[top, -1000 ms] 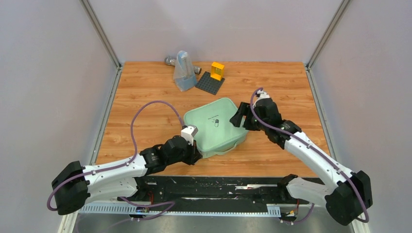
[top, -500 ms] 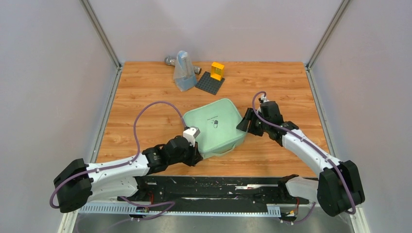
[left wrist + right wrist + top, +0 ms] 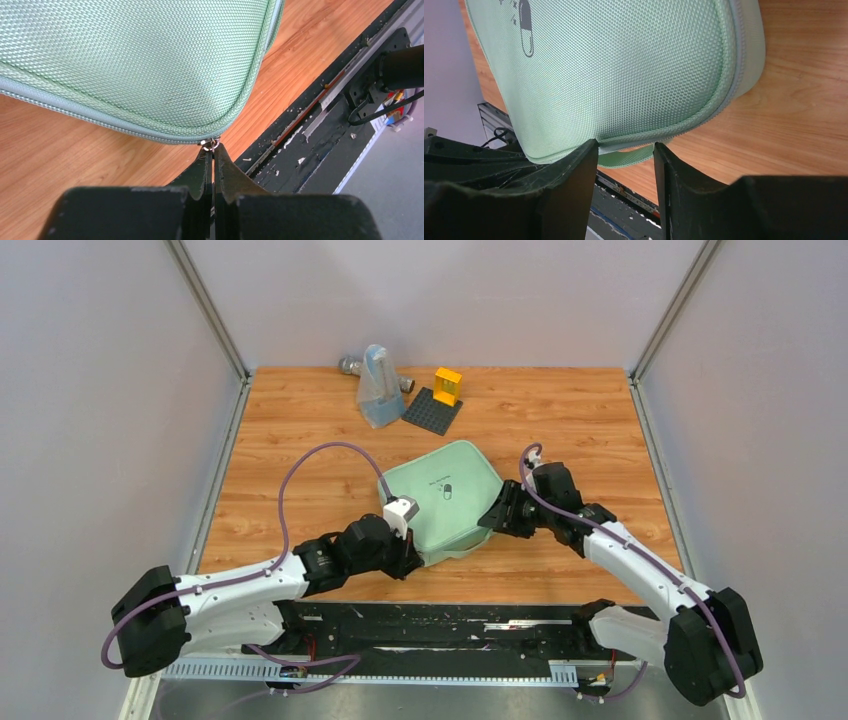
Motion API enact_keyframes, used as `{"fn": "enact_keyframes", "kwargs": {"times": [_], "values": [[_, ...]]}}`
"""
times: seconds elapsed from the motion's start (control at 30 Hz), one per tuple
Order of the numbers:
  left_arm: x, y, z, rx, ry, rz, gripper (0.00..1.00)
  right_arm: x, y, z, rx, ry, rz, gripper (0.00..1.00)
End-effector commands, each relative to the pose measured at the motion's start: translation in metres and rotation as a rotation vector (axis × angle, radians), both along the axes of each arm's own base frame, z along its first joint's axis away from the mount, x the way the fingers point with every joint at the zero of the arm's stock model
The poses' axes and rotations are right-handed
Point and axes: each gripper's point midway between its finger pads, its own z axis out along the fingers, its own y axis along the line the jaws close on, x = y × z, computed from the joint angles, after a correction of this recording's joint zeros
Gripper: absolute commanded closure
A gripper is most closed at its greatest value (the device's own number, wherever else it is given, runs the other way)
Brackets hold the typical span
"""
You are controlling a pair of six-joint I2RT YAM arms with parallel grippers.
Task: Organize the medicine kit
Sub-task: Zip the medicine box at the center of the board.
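Unzipping step, by the look of it: medicine kit (image 3: 447,502) zipped shut mid-desk (image 3: 560,410), both tools at its near edge.

Nearest: left tool (image 3: 212,152) pinched closed on the small metal zipper pull (image 3: 211,144) at the kit's near corner. Across from it, right tool (image 3: 625,145) spread open astride the near-right rim, beside what may be a carry strap (image 3: 624,157). Next, probably: bracing the case with the right, then drawing the pull along the zipper round the corner without slipping off the tiny tab. Farther back: bluish pouch (image 3: 378,390), dark studded baseplate (image 3: 432,412), yellow block (image 3: 447,385).
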Motion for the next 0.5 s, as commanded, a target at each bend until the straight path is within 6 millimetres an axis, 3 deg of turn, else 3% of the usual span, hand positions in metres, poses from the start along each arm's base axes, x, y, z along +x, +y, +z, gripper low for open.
{"fn": "enact_keyframes", "kwargs": {"times": [0.0,0.17,0.3,0.37,0.47], "values": [[0.017,-0.018,0.048,-0.11,-0.096,0.028,1.0,0.0,0.005,0.018,-0.001,-0.043,0.041,0.52],[0.018,0.011,0.017,0.021,-0.033,0.138,1.0,0.024,-0.031,0.028,-0.147,-0.154,-0.122,0.3],[0.013,0.027,0.004,0.045,-0.007,0.176,1.0,0.042,-0.045,0.037,-0.173,-0.188,-0.18,0.16],[0.011,0.032,0.001,0.048,-0.001,0.187,1.0,0.052,-0.045,0.035,-0.184,-0.176,-0.172,0.14],[0.009,0.034,0.001,0.036,-0.002,0.185,1.0,0.063,-0.026,0.035,-0.132,-0.168,-0.075,0.14]]}}
